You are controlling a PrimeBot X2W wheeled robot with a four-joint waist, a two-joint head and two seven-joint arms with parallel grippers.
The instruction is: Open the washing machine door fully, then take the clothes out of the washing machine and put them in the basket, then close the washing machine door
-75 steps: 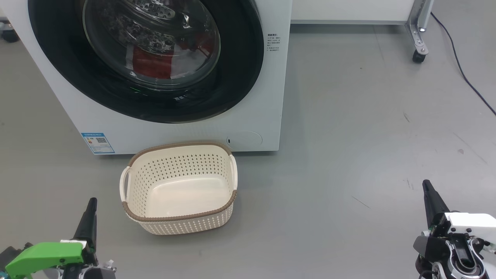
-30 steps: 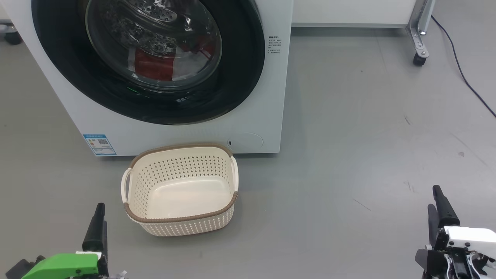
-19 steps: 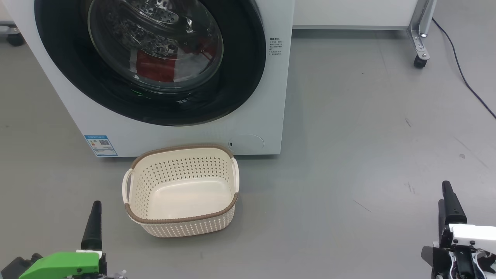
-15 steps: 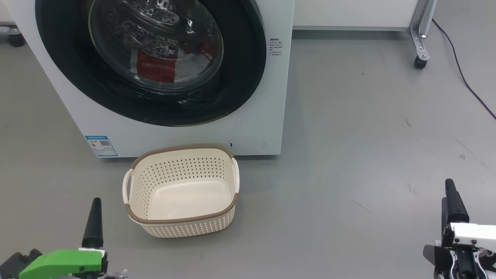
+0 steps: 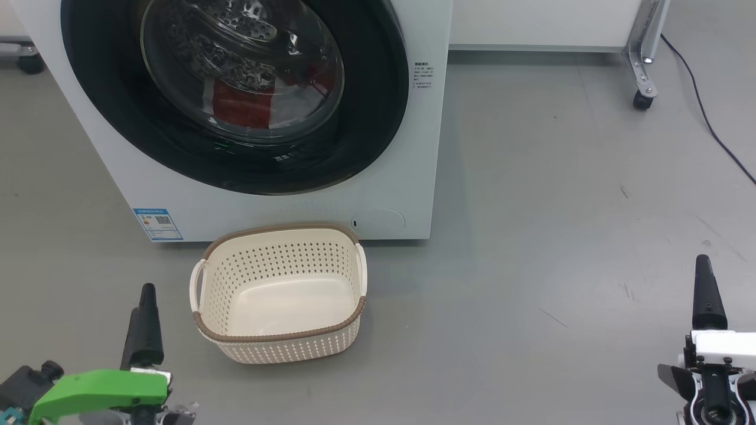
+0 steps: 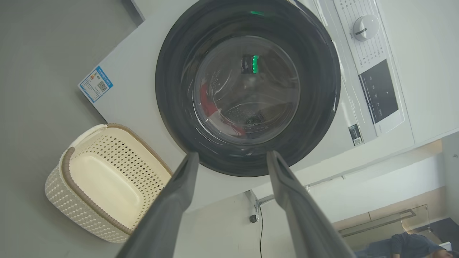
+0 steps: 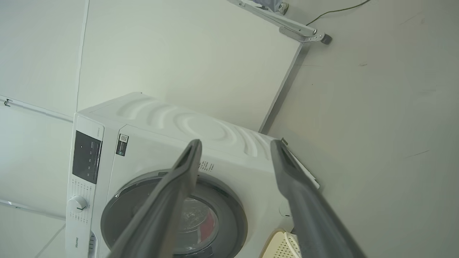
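Note:
The white washing machine (image 5: 422, 147) stands ahead with the washing machine door (image 5: 378, 118) shut, its black rim flat against the front. Through the glass bowl, red and white clothes (image 5: 242, 109) lie in the drum. The cream basket (image 5: 277, 335) sits empty on the floor just before the machine. At the lower left, beside the basket, my left gripper (image 5: 146, 292) is open and holds nothing. Far to the right, my right gripper (image 5: 701, 262) is open too. The left wrist view looks between open fingers (image 6: 233, 154) at the door (image 6: 322, 107); the right wrist view (image 7: 236, 143) looks at the machine's top (image 7: 200, 125).
A metal frame leg on a caster (image 5: 641, 97) and a black cable (image 5: 706, 115) lie at the back right. A white panel runs behind the machine. Grey floor spreads to the right of the basket. A person (image 6: 412, 245) shows at the left wrist view's corner.
The camera has shifted slightly, nudging the scene right and down. My right gripper has moved right and forward; the left finger has risen a little. Both have opened; the door stays shut.

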